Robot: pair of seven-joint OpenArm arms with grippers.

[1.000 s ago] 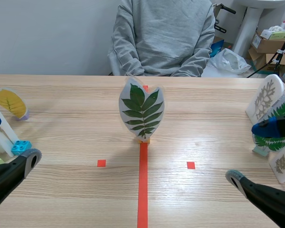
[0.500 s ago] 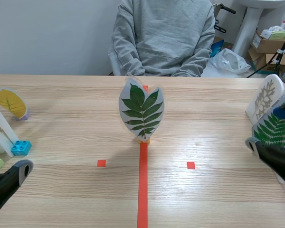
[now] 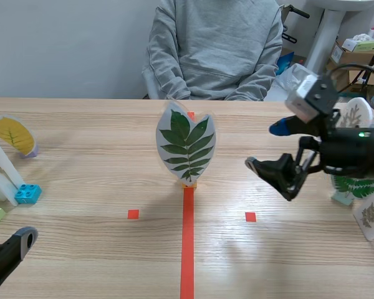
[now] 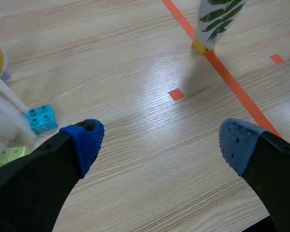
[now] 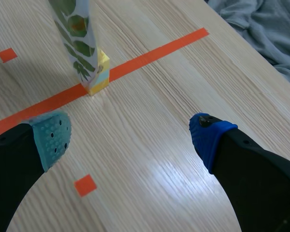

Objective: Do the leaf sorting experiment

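- Background: a pale wall, with a person (image 3: 215, 47) in a grey sweatshirt seated across the table, arms held close to the body and away from the working area.
- Surface: a light wooden table (image 3: 100, 143) with an orange-red tape line running down its middle and a small tape square on either side.
- Right gripper (image 3: 264, 147): raised above the table, to the right of the middle and apart from every card. Its fingers are spread wide with nothing between them.
- Left gripper (image 4: 159, 142): low at the near left edge, fingers likewise spread and empty, well apart from the middle.
- Leaf card (image 3: 187, 146): the thing to be sorted. It stands upright partway along the tape line and shows a green leaf of many paired leaflets.
- Sorted cards: a fern card (image 3: 361, 185) and a pale lacy card (image 3: 349, 124) stand at the right edge. A card with a single yellow leaf (image 3: 12, 134) stands at the far left.
- Yellow block (image 5: 99, 72): the foot that holds the leaf card upright, sitting on the tape.
- Blue brick (image 3: 27, 193): a further foot at the left, beside a white card.
- Step in hand, as judged: the right gripper approaches the leaf card. A good grasp likely sets the pads flat on the two broad faces, low enough that the block comes along. The card should be lifted straight up before moving sideways, since it is tall, thin and could tip easily.
- The divided leaf seems to match the right-hand group.
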